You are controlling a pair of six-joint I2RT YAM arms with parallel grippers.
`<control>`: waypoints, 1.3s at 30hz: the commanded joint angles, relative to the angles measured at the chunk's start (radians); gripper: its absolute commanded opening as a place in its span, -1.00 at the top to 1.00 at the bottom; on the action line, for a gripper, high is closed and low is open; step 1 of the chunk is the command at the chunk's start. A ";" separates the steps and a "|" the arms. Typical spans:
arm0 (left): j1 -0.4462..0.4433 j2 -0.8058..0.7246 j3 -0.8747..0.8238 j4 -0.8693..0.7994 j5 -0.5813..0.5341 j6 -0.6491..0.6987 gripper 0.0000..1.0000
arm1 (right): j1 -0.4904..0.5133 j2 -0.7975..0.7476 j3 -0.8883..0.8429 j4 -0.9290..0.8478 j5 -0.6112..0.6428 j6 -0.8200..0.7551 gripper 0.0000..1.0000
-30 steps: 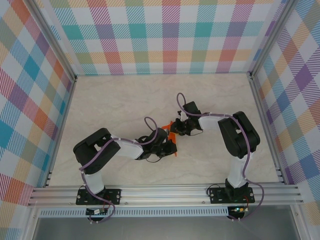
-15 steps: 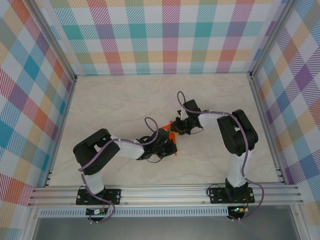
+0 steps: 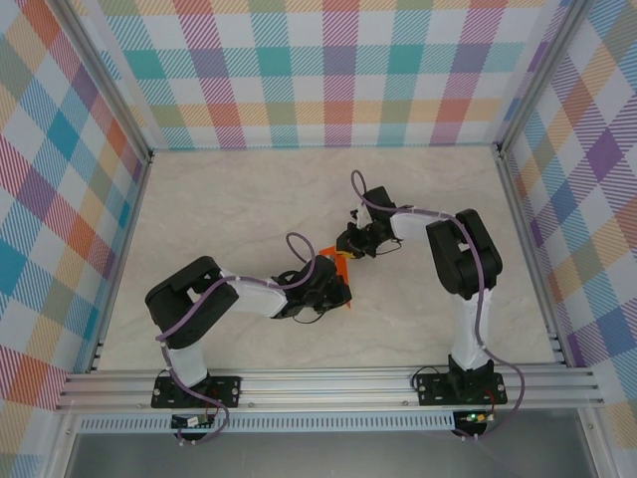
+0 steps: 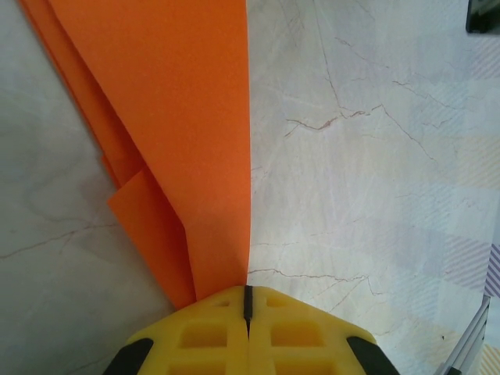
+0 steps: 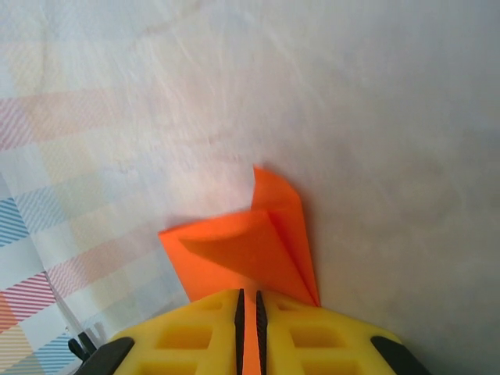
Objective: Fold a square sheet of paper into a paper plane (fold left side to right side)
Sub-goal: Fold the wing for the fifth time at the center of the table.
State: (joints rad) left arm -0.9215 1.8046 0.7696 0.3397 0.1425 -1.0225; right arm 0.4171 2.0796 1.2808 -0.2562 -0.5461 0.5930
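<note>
Right claw [image 5: 248, 305] shifted outward; paper plane [image 3: 340, 262] mostly hidden.

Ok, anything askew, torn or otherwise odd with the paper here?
Mildly. Folded layers of the orange paper are not flush: a lower flap juts out beside the top layer near the left gripper, and the corner at the right gripper is offset. No tear visible.

Bare table [image 3: 229, 199] lies open from 9 to 1 o'clock of the paper [image 3: 341, 262]. The right arm [image 3: 458, 254] blocks 3 o'clock, the left arm [image 3: 219, 299] 8 o'clock. Walls [image 3: 328, 70] ring it.
</note>
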 commanded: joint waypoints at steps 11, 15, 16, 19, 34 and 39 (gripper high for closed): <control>-0.014 0.022 -0.042 -0.220 -0.006 -0.009 1.00 | -0.065 0.139 0.234 0.012 0.123 -0.041 0.68; -0.016 0.016 -0.034 -0.220 -0.007 -0.014 1.00 | -0.073 0.067 0.238 -0.017 0.135 -0.071 0.67; -0.017 0.015 -0.031 -0.222 -0.007 -0.014 1.00 | -0.074 0.035 0.219 -0.026 0.147 -0.084 0.66; -0.018 0.011 -0.026 -0.226 -0.010 -0.009 1.00 | -0.074 -0.099 0.111 -0.027 0.162 -0.112 0.67; -0.020 0.002 -0.017 -0.244 -0.021 -0.002 1.00 | 0.021 -0.285 -0.353 0.254 -0.057 0.038 0.81; -0.024 0.006 -0.010 -0.245 -0.021 -0.001 1.00 | 0.053 -0.258 -0.377 0.279 -0.051 0.045 0.81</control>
State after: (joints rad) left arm -0.9283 1.7885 0.7826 0.2806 0.1326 -1.0290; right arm 0.4564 1.8050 0.9215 -0.0368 -0.5667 0.6224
